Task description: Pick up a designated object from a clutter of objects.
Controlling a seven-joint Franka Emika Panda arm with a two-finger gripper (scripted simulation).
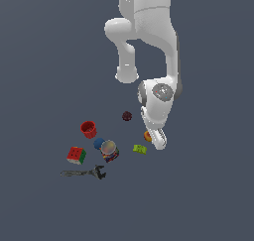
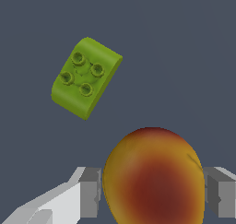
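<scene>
Glowing orange-yellow with a red blush, the peach [image 2: 154, 177] sits between the wide-spread gripper [image 2: 154, 191] fingers, ungrasped; lime-green block [image 2: 86, 77] at ten o'clock. Its lower edge is cropped.

Round orange-yellow peach-like ball with red blush [image 2: 154, 177] is sitting on the floor, near the lime-green studded block [image 2: 85, 77].
</scene>
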